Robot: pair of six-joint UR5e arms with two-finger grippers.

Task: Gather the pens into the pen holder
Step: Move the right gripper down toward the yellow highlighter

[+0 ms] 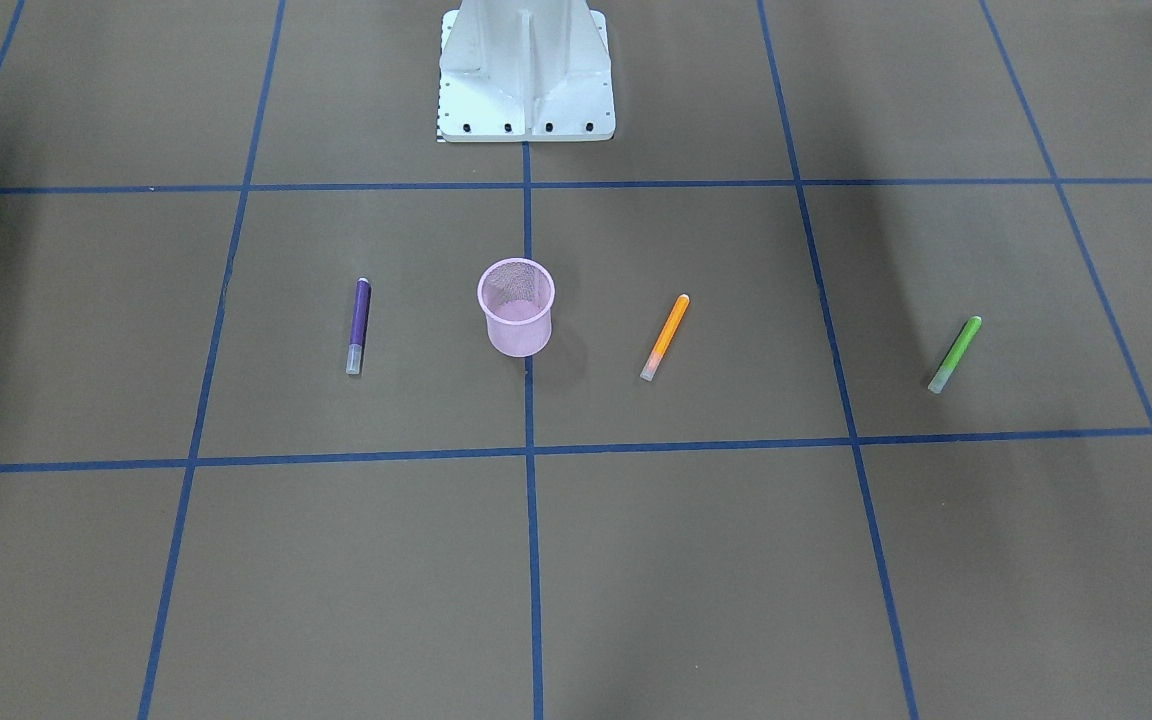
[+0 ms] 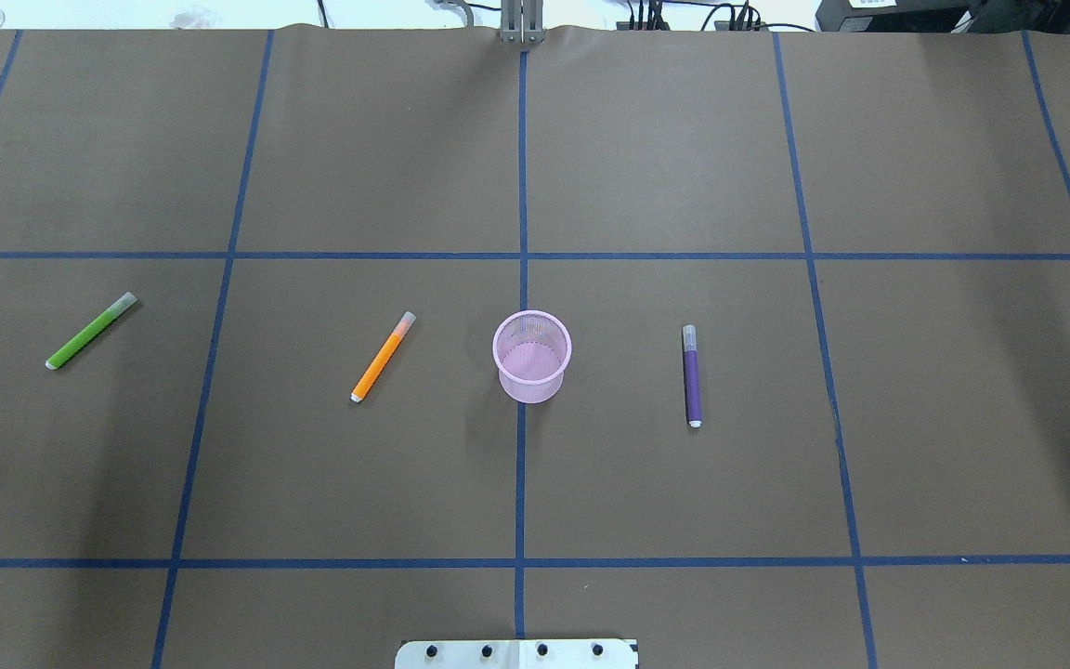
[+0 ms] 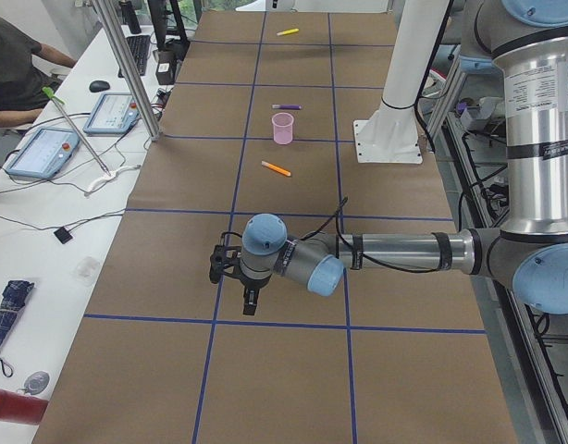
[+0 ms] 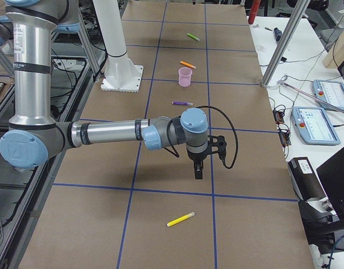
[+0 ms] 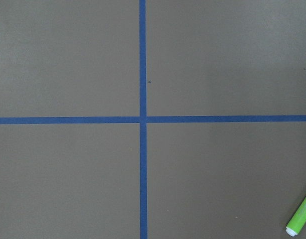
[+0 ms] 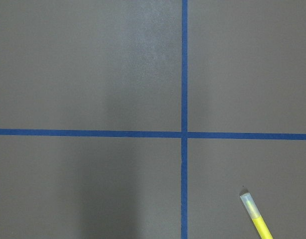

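The green pen (image 2: pixel 90 331) lies slantwise on the desk (image 2: pixel 535 483), nearest the left claw (image 3: pixel 230 275); both claws, including the right claw (image 4: pixel 198 168), are apart.

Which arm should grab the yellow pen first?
Right, probably. The yellow pen lies at the table's right end, just beyond the right gripper, and it shows in the right wrist view; the left arm is far off.

A yellow pen (image 6: pixel 256 216) lay at the lower right, pale cap up-left, beside 2 crossing blue tape lines (image 6: pixel 184 133) on brown paper (image 6: pixel 83 69).
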